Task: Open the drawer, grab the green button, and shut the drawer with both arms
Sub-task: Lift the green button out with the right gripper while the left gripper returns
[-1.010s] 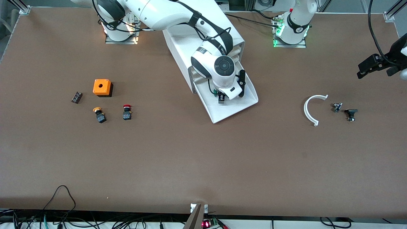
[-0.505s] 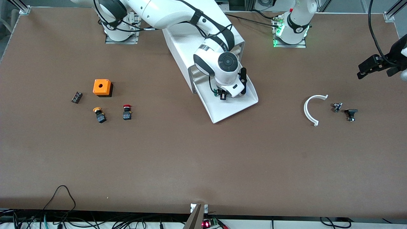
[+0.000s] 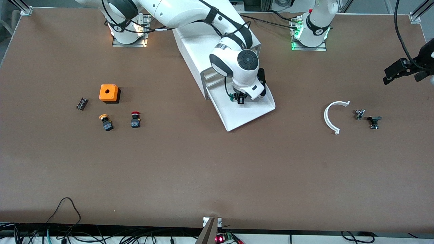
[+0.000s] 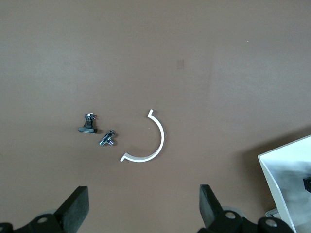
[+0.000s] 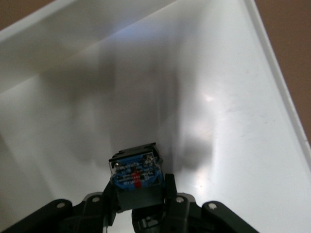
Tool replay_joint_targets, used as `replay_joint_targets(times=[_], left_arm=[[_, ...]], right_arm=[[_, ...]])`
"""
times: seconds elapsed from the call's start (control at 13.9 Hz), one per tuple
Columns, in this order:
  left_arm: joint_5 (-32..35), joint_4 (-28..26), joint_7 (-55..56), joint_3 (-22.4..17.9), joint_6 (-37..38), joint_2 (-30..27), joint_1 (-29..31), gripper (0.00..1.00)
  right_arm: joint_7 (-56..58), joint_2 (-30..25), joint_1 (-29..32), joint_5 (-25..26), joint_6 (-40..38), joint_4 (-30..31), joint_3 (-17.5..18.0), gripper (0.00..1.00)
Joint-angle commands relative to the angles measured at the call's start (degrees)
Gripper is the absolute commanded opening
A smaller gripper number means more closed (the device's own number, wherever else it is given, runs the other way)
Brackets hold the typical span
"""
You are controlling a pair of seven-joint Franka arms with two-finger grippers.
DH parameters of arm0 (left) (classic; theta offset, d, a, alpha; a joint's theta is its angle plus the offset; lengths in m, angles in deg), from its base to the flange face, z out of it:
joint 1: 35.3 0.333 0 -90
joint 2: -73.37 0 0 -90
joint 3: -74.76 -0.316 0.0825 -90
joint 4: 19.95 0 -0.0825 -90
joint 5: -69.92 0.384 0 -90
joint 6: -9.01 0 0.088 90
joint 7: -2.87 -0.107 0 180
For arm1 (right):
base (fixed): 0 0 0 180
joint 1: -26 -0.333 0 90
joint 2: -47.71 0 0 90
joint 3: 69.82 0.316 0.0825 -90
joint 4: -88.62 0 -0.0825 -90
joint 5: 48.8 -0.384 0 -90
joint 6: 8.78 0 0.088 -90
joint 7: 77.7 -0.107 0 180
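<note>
The cabinet stands between the arm bases, and its lowest drawer is pulled out. My right gripper is over the drawer, shut on the button; a bit of green shows beside its black body. In the right wrist view the fingers clamp the button's black body, blue end outward, above the white drawer floor. My left gripper is open and empty over the left arm's end of the table. The left wrist view shows it wide open, with the drawer's corner at the edge.
A white curved piece and two small dark parts lie under the left gripper's area. Toward the right arm's end are an orange box, a yellow-capped button, a red-capped button and a small black block.
My right gripper, shut on the button, has barely moved and is at about the same height. The left gripper has shifted only slightly.
</note>
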Motion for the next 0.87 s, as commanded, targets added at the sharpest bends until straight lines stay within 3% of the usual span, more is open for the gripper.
replay_joint_targets(times=[0.0,0.22,0.43,0.58,0.79], left_arm=[[-0.31,2.52,0.27,-0.32,1.27,1.46,-0.62,1.00],[-0.40,2.43,0.71,0.21,1.01,2.07,-2.19,1.00],[-0.48,2.09,2.37,0.65,-2.76,4.18,-4.39,1.00],[-4.51,1.65,5.62,0.65,-4.96,7.16,-6.23,1.00],[-5.85,-1.77,11.15,1.87,-13.91,10.94,-8.52,1.00]], right_arm=[[0.20,-3.03,1.40,-0.28,-0.31,-1.14,-0.57,0.27],[-0.23,-6.81,6.06,-3.26,-0.22,-0.36,-0.48,0.25],[-2.16,-11.03,10.62,-3.54,-0.22,4.64,-0.57,0.25],[-1.99,-12.45,13.88,-3.28,-0.48,6.41,-0.48,0.25],[-3.21,-13.33,15.73,-3.45,-0.04,9.91,-0.48,0.25]])
